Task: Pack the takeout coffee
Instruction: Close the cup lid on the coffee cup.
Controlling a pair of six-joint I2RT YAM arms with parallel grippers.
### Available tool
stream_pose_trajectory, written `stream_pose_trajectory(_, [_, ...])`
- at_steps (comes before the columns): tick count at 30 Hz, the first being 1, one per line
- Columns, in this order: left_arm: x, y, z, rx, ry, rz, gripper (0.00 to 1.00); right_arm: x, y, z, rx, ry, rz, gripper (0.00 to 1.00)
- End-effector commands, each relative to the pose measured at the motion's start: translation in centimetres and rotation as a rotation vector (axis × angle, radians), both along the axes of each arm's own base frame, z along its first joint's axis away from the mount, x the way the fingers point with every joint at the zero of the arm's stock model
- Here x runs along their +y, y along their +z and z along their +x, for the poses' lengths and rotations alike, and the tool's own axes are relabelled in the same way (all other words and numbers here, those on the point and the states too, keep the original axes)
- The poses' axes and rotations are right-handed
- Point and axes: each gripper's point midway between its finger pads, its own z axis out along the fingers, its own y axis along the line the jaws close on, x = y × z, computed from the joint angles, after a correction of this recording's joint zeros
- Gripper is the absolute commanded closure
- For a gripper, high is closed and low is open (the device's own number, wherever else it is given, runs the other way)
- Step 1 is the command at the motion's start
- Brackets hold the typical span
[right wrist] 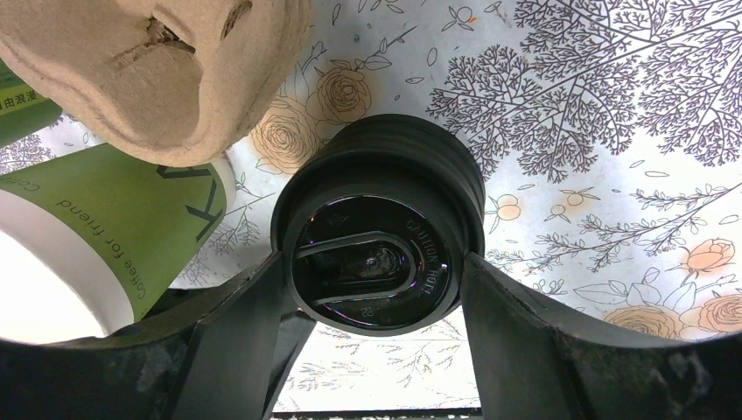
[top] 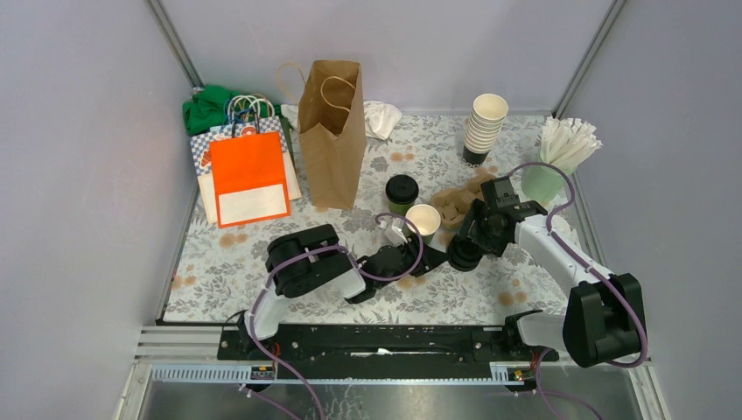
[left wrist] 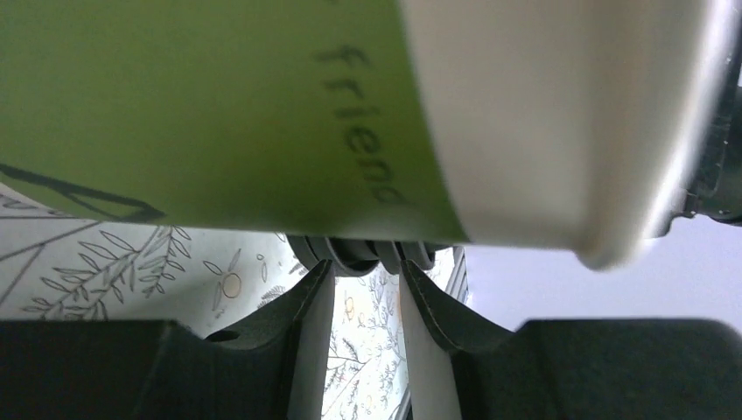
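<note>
An open olive-green cup (top: 423, 219) with a white inside stands mid-table; it fills the top of the left wrist view (left wrist: 219, 114) and shows in the right wrist view (right wrist: 131, 227). My left gripper (top: 409, 234) is beside its wall, jaws a narrow gap apart (left wrist: 366, 262) with only tablecloth between them. A second green cup (top: 402, 191) wears a black lid. My right gripper (top: 465, 249) is over a stack of black lids (top: 464, 259). Its fingers press both sides of the top lid (right wrist: 376, 289).
A cardboard cup carrier (top: 457, 203) lies behind the lid stack, close above the right gripper (right wrist: 157, 70). A brown paper bag (top: 332, 118) stands at the back, with an orange bag (top: 249, 175) to its left. Stacked cream cups (top: 484, 129) and a pale green cup of white sticks (top: 560, 157) stand back right.
</note>
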Motion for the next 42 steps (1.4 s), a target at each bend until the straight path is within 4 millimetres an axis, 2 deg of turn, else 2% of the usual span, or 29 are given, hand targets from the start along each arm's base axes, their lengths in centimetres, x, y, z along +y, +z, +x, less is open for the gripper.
stream_pose_trajectory(1, [-1.2, 2.3, 1.1, -0.031, -0.008, -0.09, 0.61, 0.2, 1.0, 1.0, -0.028, -0.014, 0.016, 0.3])
stream_pose_trajectory(11, [-1.8, 1.5, 1.1, -0.008, -0.026, -0.084, 0.61, 0.2, 1.1, 0.9, -0.027, -0.011, 0.015, 0.3])
stream_pose_trajectory(21, [-1.3, 1.3, 1.2, 0.005, -0.015, -0.103, 0.76, 0.6, 1.3, 0.9, -0.024, -0.005, 0.035, 0.3])
stream_pose_trajectory(26, [-1.2, 1.5, 1.2, -0.002, -0.013, -0.11, 0.71, 0.6, 1.2, 0.8, -0.018, -0.002, 0.038, 0.3])
stream_pose_trajectory(42, [-1.3, 0.3, 1.9, 0.019, -0.011, -0.078, 0.71, 1.9, 1.0, 0.2, 0.011, 0.02, 0.105, 0.3])
